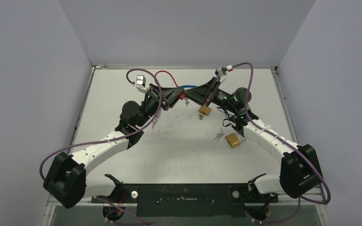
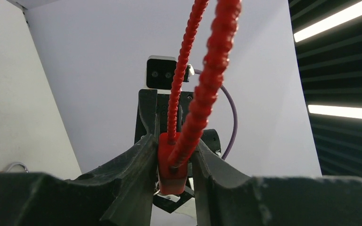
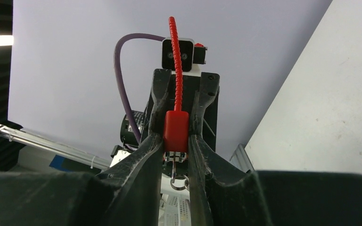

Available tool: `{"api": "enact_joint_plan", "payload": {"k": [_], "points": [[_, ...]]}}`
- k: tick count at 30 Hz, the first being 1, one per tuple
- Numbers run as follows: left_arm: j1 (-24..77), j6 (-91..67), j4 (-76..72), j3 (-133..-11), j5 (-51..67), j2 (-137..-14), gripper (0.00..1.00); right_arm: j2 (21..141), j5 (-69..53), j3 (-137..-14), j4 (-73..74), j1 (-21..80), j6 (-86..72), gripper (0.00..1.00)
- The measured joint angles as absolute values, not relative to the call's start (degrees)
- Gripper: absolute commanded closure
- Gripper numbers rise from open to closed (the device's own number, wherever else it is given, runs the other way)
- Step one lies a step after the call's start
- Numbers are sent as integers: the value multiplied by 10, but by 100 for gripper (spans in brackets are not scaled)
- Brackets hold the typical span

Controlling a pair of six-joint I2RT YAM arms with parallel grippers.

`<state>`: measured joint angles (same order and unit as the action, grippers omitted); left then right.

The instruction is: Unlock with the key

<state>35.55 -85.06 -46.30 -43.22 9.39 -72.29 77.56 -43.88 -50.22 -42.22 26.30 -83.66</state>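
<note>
Clamping red lock from opposite sides above the far middle of table, off the surface. Left gripper: jaws narrowed, pressing both flanks of the lock body. Right gripper: same, narrow pinch on the same body. Red cable leaving the top of the lock, so long axis upright between the jaws. Key seated in the lock's underside with ring dangling, just below both pinches; nearer arm hard to call. Likely needing one gripper to let go and drop to the key. Brass padlock and second brass padlock lying nearby. No readable writing or brand.
</note>
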Motion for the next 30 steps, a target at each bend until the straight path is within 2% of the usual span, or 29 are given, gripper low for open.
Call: {"api": "enact_joint_plan", "payload": {"k": [3, 4, 5, 7, 9, 11, 13, 16, 21, 30], "points": [[356, -850, -455, -432, 95, -723, 88, 776, -436, -503, -414, 263, -829, 90], [356, -849, -454, -432, 94, -723, 91, 776, -435, -503, -412, 263, -827, 85], [356, -848, -451, -432, 93, -723, 94, 776, -435, -503, -408, 263, -825, 79], [356, -847, -447, -432, 92, -723, 100, 776, -435, -505, -398, 263, -820, 61], [356, -846, -442, -432, 91, -723, 100, 775, -433, -505, -392, 262, -815, 43], [356, -846, -440, -432, 91, -723, 100, 768, -428, -504, -378, 261, -799, 34], [355, -847, -440, -432, 91, -723, 100, 754, -420, -501, -361, 257, -783, 28], [355, -847, -442, -432, 91, -723, 100, 713, -405, -488, -332, 248, -752, 30], [351, -846, -469, -429, 91, -723, 100, 659, -397, -484, -292, 241, -698, 60], [350, -833, -507, -428, 100, -723, 100, 663, -422, -494, -243, 241, -634, 66]]}}
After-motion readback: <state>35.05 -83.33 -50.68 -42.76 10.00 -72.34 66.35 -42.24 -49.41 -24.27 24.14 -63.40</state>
